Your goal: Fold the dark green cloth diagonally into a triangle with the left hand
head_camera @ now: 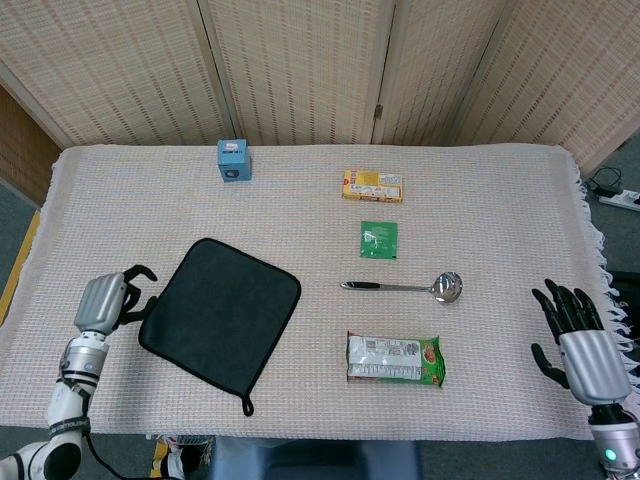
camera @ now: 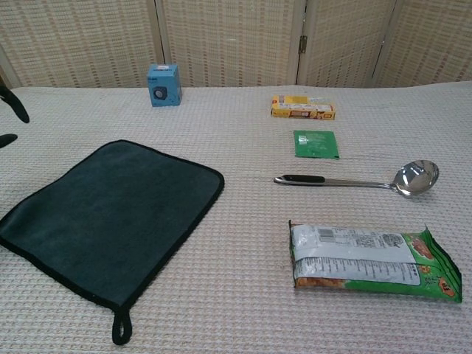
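The dark green cloth (head_camera: 222,310) lies flat and unfolded on the table's left half, its hanging loop (head_camera: 246,405) at the near corner; the chest view shows the cloth (camera: 110,214) too. My left hand (head_camera: 108,300) hovers just left of the cloth's left corner, fingers partly closed and curled toward it, holding nothing. Only its dark fingertips (camera: 13,107) show at the chest view's left edge. My right hand (head_camera: 580,345) hovers open over the table's near right edge, far from the cloth.
A spoon (head_camera: 405,287) and a green snack packet (head_camera: 394,359) lie right of the cloth. Behind them are a small green sachet (head_camera: 378,239), a yellow box (head_camera: 372,186) and a blue box (head_camera: 233,159). A woven screen (head_camera: 320,70) backs the table.
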`<action>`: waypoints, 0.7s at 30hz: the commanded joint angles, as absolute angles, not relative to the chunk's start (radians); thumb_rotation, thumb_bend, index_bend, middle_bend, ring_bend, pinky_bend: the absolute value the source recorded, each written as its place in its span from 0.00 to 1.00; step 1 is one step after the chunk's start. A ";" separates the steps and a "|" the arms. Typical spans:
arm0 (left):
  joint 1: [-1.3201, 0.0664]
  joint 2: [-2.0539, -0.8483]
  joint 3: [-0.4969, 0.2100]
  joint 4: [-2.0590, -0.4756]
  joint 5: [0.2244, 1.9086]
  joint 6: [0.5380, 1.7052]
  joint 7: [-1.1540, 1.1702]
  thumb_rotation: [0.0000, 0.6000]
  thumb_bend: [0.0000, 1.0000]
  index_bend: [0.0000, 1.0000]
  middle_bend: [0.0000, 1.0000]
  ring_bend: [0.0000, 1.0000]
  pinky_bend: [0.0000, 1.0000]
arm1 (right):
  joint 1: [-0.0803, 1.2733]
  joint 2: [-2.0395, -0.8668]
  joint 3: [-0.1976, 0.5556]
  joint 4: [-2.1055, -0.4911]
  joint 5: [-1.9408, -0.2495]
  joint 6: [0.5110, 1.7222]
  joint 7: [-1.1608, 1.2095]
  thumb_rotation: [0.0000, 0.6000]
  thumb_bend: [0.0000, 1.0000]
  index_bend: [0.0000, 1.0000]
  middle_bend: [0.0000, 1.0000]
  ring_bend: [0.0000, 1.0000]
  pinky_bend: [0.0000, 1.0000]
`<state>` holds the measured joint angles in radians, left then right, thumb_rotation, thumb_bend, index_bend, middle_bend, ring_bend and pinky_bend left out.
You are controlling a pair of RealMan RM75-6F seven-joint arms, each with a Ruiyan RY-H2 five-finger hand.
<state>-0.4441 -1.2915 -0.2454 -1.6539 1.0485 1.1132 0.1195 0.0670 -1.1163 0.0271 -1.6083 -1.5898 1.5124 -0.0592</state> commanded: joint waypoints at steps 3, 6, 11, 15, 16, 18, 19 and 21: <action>-0.621 -1.417 -0.335 -1.490 0.796 0.919 0.242 1.00 0.44 0.41 1.00 1.00 1.00 | 0.068 -1.113 0.034 -1.606 -1.573 1.506 -0.051 1.00 0.46 0.00 0.00 0.00 0.00; -0.668 -1.467 -0.360 -1.399 0.754 0.869 0.211 1.00 0.44 0.39 1.00 1.00 1.00 | 0.067 -1.113 0.040 -1.603 -1.557 1.503 -0.046 1.00 0.46 0.00 0.00 0.00 0.00; -0.758 -1.571 -0.399 -1.173 0.703 0.778 0.163 1.00 0.44 0.40 1.00 1.00 1.00 | 0.073 -1.112 0.042 -1.595 -1.538 1.482 -0.043 1.00 0.46 0.00 0.00 0.00 0.00; -0.813 -1.634 -0.408 -1.000 0.697 0.707 0.131 1.00 0.44 0.40 1.00 1.00 1.00 | 0.072 -1.111 0.044 -1.590 -1.523 1.474 -0.038 1.00 0.46 0.00 0.00 0.00 0.00; -0.827 -1.650 -0.410 -0.954 0.698 0.683 0.119 1.00 0.44 0.40 1.00 1.00 1.00 | 0.071 -1.110 0.044 -1.588 -1.519 1.472 -0.036 1.00 0.46 0.00 0.00 0.00 0.00; -0.847 -1.673 -0.411 -0.892 0.707 0.653 0.101 1.00 0.44 0.40 1.00 1.00 1.00 | 0.070 -1.109 0.045 -1.587 -1.511 1.469 -0.032 1.00 0.46 0.00 0.00 0.00 0.00; -0.858 -1.688 -0.413 -0.858 0.714 0.635 0.087 1.00 0.44 0.40 1.00 1.00 1.00 | 0.068 -1.107 0.046 -1.585 -1.506 1.468 -0.030 1.00 0.46 0.00 0.00 0.00 0.00; -0.873 -1.706 -0.415 -0.818 0.726 0.610 0.065 1.00 0.44 0.41 1.00 1.00 1.00 | 0.066 -1.106 0.048 -1.583 -1.497 1.467 -0.028 1.00 0.46 0.00 0.00 0.00 0.00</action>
<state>-0.8330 -1.6610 -0.4039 -0.8821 0.7175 0.6616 0.1049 0.0671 -1.1067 0.0466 -1.5839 -1.4991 1.4677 -0.0293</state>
